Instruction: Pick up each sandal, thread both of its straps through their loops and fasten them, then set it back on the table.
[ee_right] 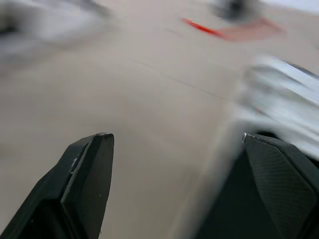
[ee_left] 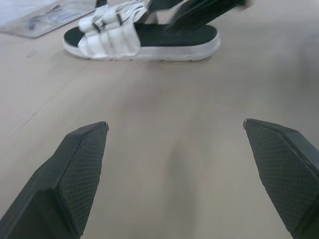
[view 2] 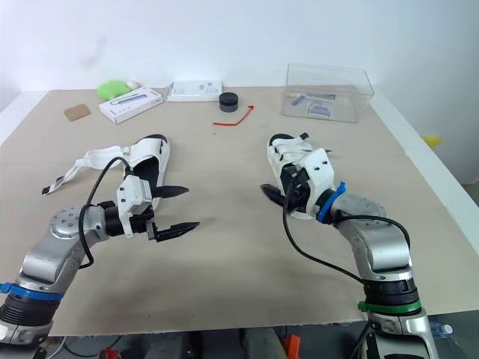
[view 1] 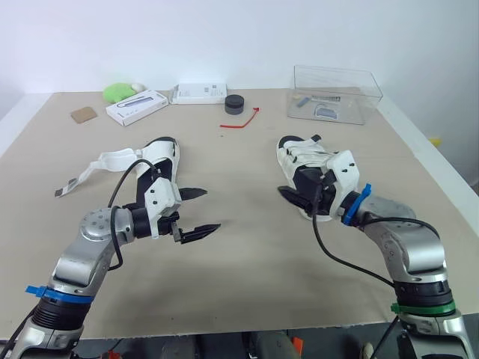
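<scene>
Two white sandals with black footbeds lie on the tan table. The left sandal (view 1: 163, 158) has its straps (view 1: 101, 163) undone and trailing away to the left. My left gripper (view 1: 211, 209) is open and hovers just in front and to the right of it, holding nothing. On the right sandal (view 1: 305, 158) both straps lie across the foot. My right gripper (view 1: 293, 197) is open at this sandal's near heel, one finger over the footbed. In the left wrist view the right sandal (ee_left: 139, 40) lies ahead of the open fingers (ee_left: 75, 169).
A clear plastic box (view 1: 333, 93) stands at the back right. A red tie (view 1: 241, 120), a black round lid (view 1: 234, 103), two white boxes (view 1: 136, 107) and a green object (view 1: 117, 91) lie along the back. The table's front edge runs close beneath both arms.
</scene>
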### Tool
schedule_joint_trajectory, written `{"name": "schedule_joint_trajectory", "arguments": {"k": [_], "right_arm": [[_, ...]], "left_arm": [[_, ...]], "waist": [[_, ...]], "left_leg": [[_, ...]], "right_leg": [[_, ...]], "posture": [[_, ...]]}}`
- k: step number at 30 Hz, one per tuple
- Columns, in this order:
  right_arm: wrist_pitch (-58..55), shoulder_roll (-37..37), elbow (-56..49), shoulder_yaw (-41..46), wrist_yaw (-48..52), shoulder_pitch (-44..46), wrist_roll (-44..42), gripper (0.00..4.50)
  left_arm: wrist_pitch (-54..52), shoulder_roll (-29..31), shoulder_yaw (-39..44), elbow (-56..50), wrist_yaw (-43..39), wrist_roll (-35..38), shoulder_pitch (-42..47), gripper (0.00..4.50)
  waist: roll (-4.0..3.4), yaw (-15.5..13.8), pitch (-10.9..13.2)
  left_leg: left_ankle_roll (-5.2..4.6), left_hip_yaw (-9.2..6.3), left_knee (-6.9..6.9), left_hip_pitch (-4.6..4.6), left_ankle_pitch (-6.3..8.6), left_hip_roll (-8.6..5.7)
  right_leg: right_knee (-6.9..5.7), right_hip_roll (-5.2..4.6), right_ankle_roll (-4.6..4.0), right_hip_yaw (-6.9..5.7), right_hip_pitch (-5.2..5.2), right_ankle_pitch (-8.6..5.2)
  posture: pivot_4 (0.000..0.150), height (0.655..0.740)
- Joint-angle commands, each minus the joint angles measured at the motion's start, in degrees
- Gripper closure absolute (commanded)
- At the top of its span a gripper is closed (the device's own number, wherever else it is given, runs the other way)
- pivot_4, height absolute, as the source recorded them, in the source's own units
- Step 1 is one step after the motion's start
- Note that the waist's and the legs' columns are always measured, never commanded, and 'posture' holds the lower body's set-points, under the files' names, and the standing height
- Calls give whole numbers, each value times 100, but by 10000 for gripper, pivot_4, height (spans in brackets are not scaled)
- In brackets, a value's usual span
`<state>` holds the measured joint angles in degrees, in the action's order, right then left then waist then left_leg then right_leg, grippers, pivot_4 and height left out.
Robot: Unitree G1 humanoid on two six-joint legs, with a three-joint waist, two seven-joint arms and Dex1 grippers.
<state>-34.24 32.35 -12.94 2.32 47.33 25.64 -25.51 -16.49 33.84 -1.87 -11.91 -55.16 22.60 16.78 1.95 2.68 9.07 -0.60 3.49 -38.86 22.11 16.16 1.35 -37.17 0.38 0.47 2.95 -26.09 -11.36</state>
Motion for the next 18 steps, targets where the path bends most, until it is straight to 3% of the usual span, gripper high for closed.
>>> {"name": "schedule_joint_trajectory", "arguments": {"k": [1,4,11,18], "right_arm": [[402,-56,150,-212,1138,754,-523,715],[566,-371,704,-503,1758,1356,-678,715],[2124,-913,2202,-1153,2899,1921,-44,715],[2871,-1260,3174,-1159,2792,2286,383,715]], "left_arm": [[-308,-159,444,-66,652,139,175,0],[-1040,-278,490,-52,1465,-99,331,0],[-1863,-858,558,-266,3191,-678,411,0],[-2481,-1688,442,-73,4434,-1068,922,0]], "waist": [[0,2,0],[7,-12,0],[8,-24,-1],[8,-90,-1]], "left_leg": [[-2,2,-2,-1,-1,4],[-5,-19,-39,0,-3,28],[-5,-36,-59,1,-4,29],[-1,-36,-63,17,-6,16]], "right_leg": [[0,4,0,0,1,4],[0,24,4,-10,19,12],[-3,22,-24,-28,31,35],[-5,-22,-20,-30,22,55]], "posture": [[1500,7261],[1500,7261],[1500,7261],[1500,7261]]}}
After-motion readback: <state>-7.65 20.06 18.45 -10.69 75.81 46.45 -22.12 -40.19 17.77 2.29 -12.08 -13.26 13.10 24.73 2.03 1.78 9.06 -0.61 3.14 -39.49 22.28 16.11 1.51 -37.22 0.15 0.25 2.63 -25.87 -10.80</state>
